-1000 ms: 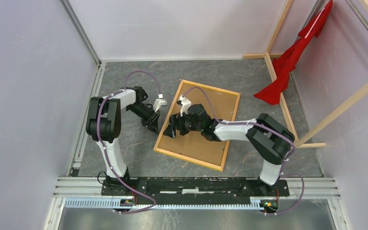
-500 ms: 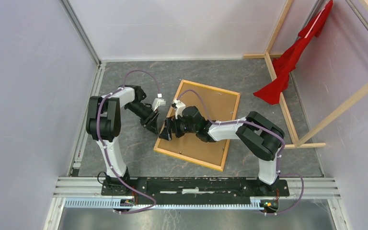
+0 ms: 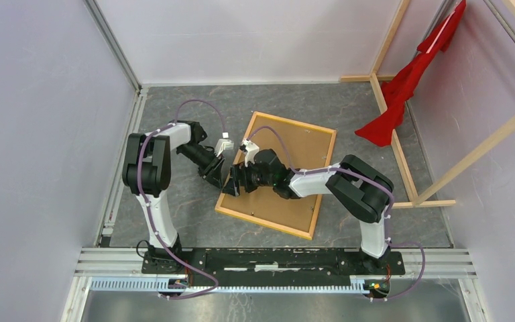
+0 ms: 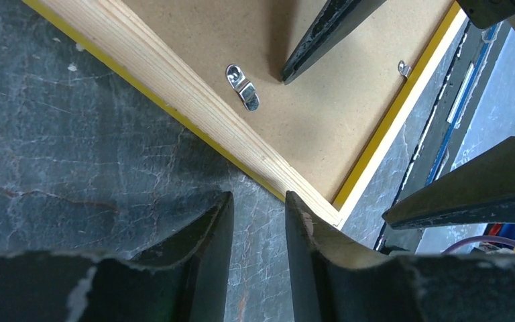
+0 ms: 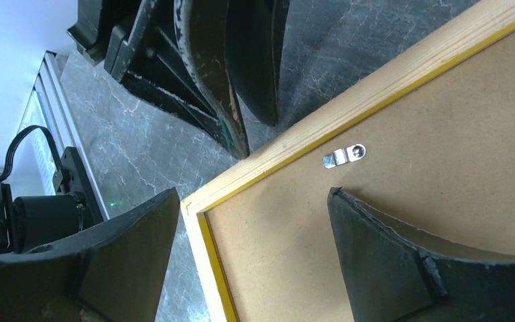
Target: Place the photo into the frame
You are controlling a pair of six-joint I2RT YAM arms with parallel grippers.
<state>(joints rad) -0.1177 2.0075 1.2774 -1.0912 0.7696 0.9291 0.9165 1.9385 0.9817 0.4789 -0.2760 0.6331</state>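
- Frame (image 3: 262, 223) lies face down, backing (image 5: 409, 168) in.
- Right gripper (image 5: 253, 194) spread astride its 8 o'clock corner; left gripper (image 4: 258, 198) barely parted, empty.
- Next, I judge: turn the clip (image 5: 344, 155).

From above, the right gripper (image 3: 232, 182) covers the frame's (image 3: 263, 222) left rail beside the left gripper (image 3: 216, 173), so I can't tell if anything touches there (too small anyway). Both wrist views show only one corner of the frame. Its front faces down, and the backing sheet (image 3: 303, 149) hides whatever lies beneath.
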